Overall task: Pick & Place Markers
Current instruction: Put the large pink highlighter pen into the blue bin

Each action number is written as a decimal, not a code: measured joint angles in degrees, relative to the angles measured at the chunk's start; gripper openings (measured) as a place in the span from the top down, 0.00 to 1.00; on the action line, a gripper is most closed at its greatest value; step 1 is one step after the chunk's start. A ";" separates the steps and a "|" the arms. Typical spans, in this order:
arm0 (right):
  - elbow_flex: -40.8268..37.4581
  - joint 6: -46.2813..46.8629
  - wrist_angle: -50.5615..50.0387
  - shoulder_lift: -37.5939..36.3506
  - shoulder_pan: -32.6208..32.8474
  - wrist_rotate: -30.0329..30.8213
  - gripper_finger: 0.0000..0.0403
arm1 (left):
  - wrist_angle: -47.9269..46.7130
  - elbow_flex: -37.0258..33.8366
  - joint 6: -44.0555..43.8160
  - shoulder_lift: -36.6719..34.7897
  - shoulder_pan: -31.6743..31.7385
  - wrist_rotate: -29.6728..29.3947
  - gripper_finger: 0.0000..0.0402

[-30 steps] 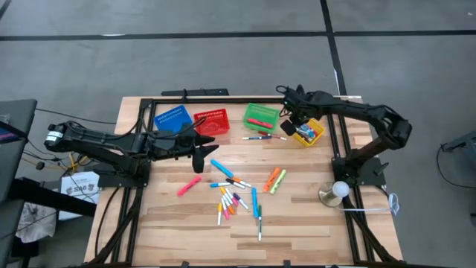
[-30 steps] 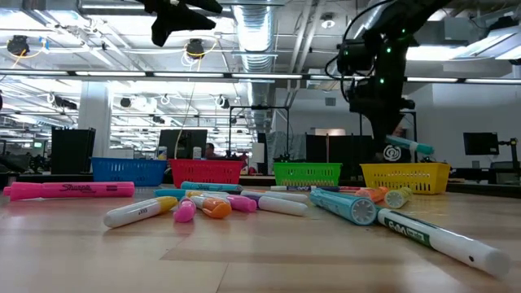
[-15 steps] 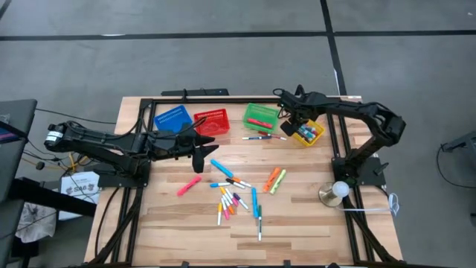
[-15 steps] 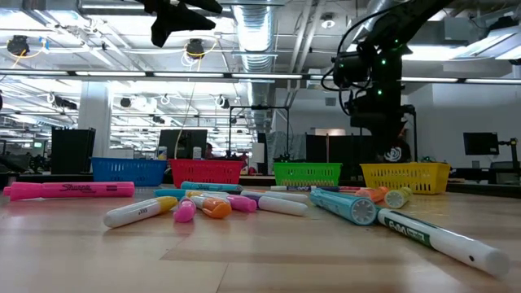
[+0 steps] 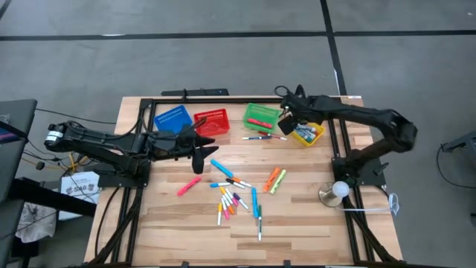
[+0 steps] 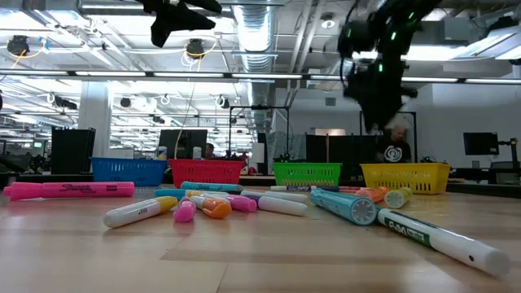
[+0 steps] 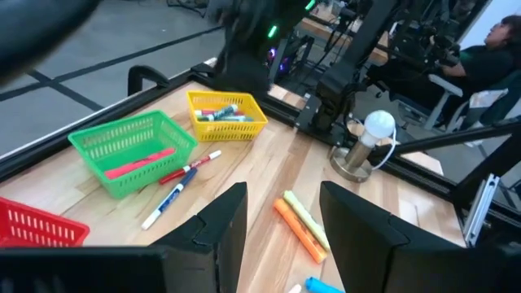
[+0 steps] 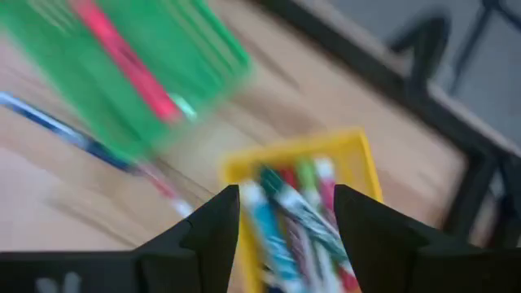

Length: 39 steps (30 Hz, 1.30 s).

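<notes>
right gripper [image 5: 288, 121] at 1 o'clock over yellow basket [image 5: 312, 135] | fingers now spread, teal marker released into basket | left gripper [image 5: 199, 155] idle, fingers apart | markers [image 5: 236, 193] remaining mid-surface | next: another pick

2 dark, slim jointed arms [image 5: 97, 140] with black cabling end in blunt black fingers [image 7: 224, 228].
</notes>
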 joint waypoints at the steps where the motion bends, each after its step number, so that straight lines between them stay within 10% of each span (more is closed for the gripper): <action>1: 0.03 0.34 1.48 -2.13 1.22 0.11 0.52 | -0.38 0.00 -0.16 0.00 -0.02 0.08 0.62; 14: 0.07 -1.89 13.32 -17.17 21.55 2.88 0.52 | -13.99 0.00 -8.89 0.00 -2.92 3.40 0.62; 27: 0.05 -1.48 15.94 -8.58 33.24 2.81 0.54 | -41.36 0.00 -31.67 0.00 -11.71 7.82 0.62; 39: 0.05 -2.02 21.11 -1.64 36.03 2.77 0.58 | -42.11 -8.17 -45.74 1.48 -16.26 12.26 0.62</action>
